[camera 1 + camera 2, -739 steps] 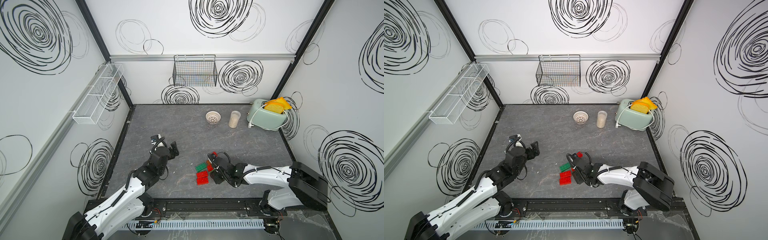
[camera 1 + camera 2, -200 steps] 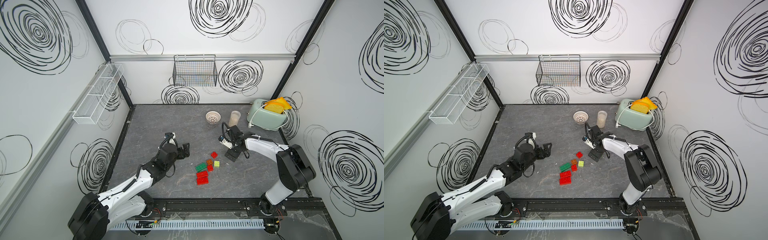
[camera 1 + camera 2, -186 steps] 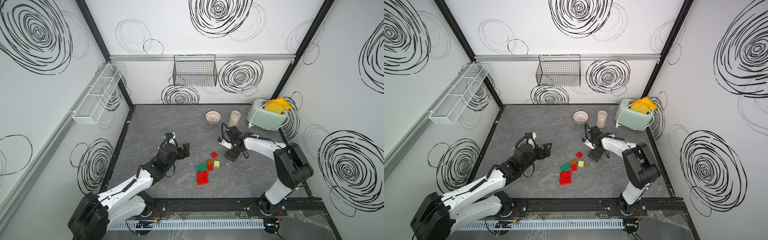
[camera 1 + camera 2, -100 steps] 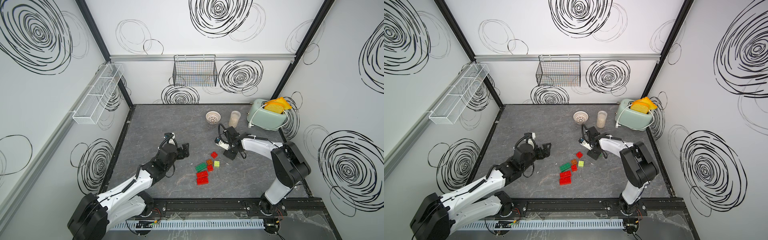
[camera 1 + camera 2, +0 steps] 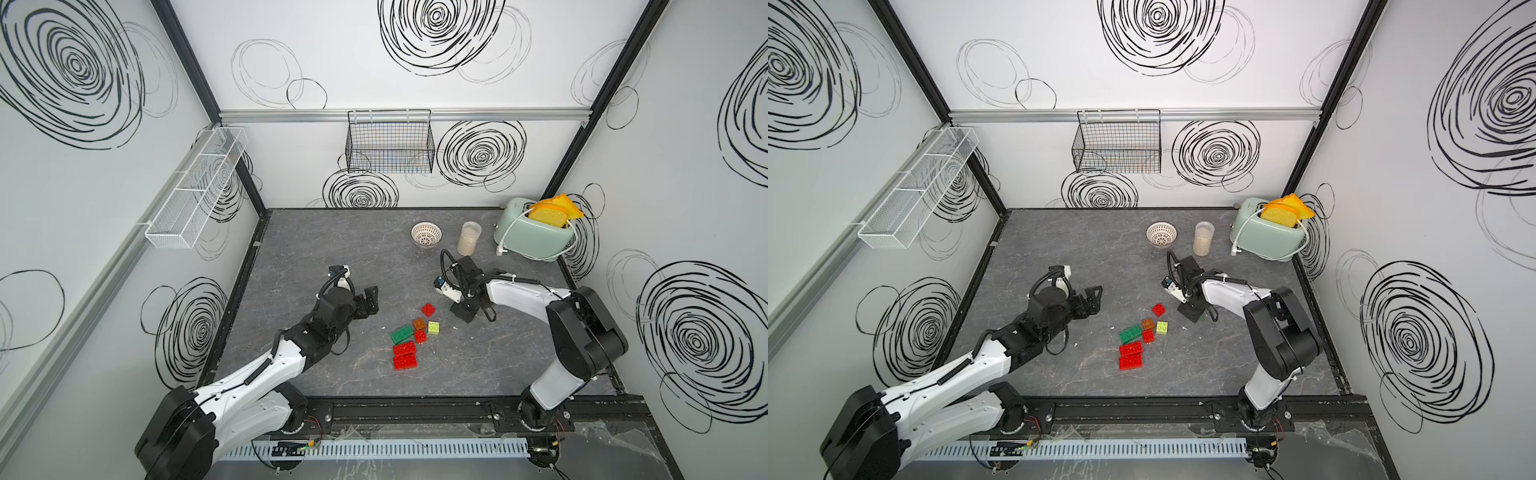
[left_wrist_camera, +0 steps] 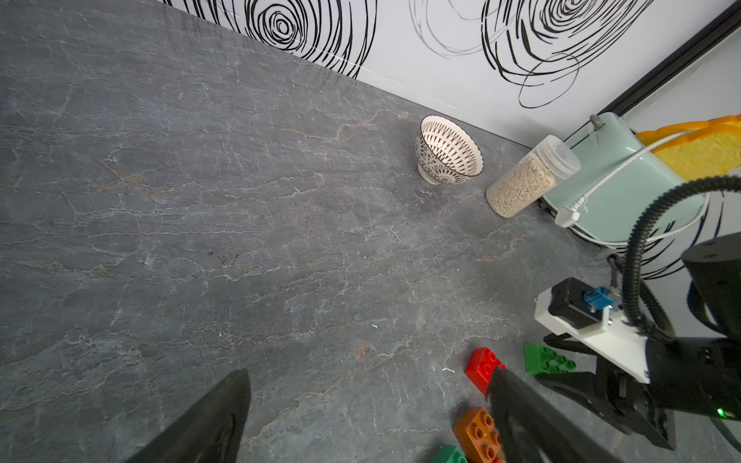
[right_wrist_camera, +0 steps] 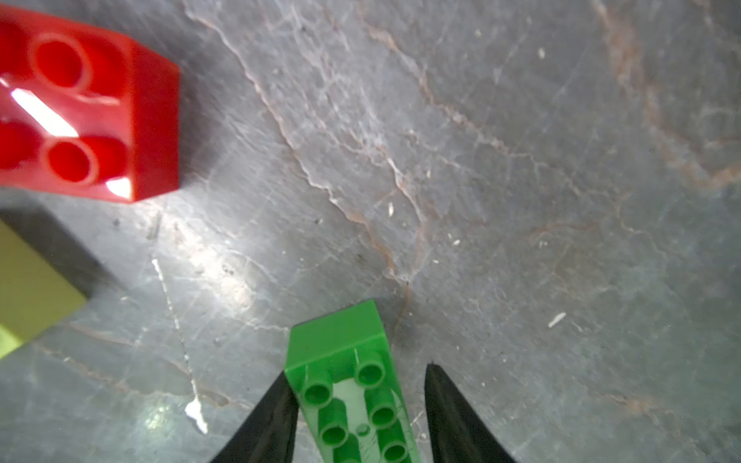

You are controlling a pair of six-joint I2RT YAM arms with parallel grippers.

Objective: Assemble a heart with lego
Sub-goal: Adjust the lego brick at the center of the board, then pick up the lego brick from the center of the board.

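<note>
Fetching step, seemingly; right gripper (image 7: 359, 369) is straddling a green brick (image 7: 341, 340), not yet clamping; left gripper (image 5: 368, 300) is hanging open, empty; next probably needing a square squeeze, then carrying left to the half-built heart (image 5: 405, 348).

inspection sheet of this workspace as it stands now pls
surface: grey stone-look table, a few white specks
job's things: seven bricks flat mid-table, loosely grouped; an eighth, the green brick, lies apart
clutter: bowl, grain jar, toaster with bread, back right
grippers: left gripper open, holding nothing; right gripper straddles the green brick, grip uncertain
cables: toaster cord looped round it, plug loose
surroundings: wire basket on back wall, mesh shelf on side wall
</note>
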